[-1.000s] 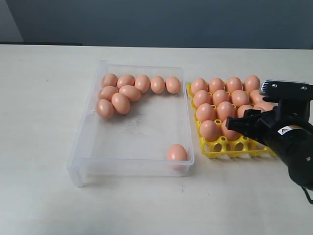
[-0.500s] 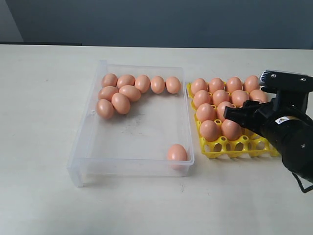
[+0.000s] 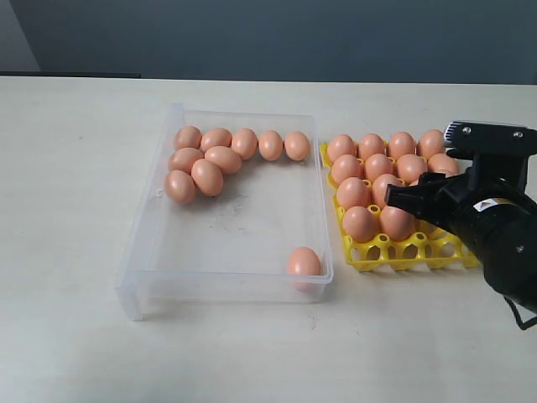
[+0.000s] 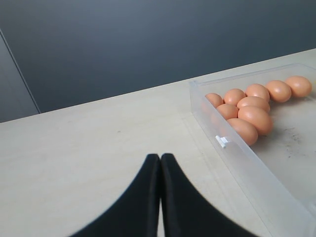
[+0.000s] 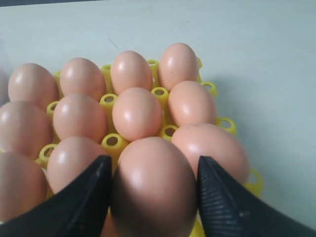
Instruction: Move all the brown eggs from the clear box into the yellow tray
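Grasp clear only from right wrist: brown egg (image 5: 153, 197) between right gripper (image 5: 153, 164) fingers, hidden in exterior. Left gripper (image 4: 160, 162) clenched.

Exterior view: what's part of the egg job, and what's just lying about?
Job: brown eggs, clear box, yellow tray, right gripper shut on the held egg.
Lying about: left gripper, shut, idle above the table.

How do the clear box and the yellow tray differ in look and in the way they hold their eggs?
The clear box is transparent and larger; the yellow tray is opaque and smaller. The box's eggs lie loose on a flat floor; the tray's sit in separate cups. Both are rectangular.
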You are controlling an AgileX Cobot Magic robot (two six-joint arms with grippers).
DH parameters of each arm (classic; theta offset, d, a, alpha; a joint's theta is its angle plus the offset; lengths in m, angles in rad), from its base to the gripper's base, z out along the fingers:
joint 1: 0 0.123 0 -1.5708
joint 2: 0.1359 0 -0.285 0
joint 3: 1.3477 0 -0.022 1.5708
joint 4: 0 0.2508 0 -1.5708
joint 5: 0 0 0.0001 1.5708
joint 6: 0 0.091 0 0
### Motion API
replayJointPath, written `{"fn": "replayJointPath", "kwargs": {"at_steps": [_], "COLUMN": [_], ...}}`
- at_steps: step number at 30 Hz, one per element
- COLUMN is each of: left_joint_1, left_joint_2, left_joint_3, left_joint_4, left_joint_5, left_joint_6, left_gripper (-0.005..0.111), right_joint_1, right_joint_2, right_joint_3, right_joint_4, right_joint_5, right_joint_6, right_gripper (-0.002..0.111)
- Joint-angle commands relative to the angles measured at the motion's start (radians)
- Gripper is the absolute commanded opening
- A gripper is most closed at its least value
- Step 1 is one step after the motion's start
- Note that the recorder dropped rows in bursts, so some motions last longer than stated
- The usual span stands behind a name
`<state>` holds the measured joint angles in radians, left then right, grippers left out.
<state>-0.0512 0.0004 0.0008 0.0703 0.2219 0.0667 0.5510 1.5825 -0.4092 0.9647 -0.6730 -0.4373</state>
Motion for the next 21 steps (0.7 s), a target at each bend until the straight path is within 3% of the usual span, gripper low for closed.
{"fn": "replayJointPath", "kwargs": {"at_steps": [1, 21], "left_joint_1": [0.000, 0.000], "left_joint_2": [0.000, 0.000], "left_joint_3": [-0.001, -0.001], "left_joint_4": [0.000, 0.000], "left_joint_5": [-0.015, -0.015], "left_joint_6": [-0.003, -0.003], "left_gripper": [0.000, 0.000], "right_joint_1": [-0.005, -0.005], "right_joint_2": [-0.001, 0.138], "right_joint_3": [-0.005, -0.005], "right_joint_4": [-0.006, -0.031], "right_joint_5": [-0.019, -0.093], "right_joint_6": [-0.015, -0.011], "right_gripper": [0.042, 0.042]}}
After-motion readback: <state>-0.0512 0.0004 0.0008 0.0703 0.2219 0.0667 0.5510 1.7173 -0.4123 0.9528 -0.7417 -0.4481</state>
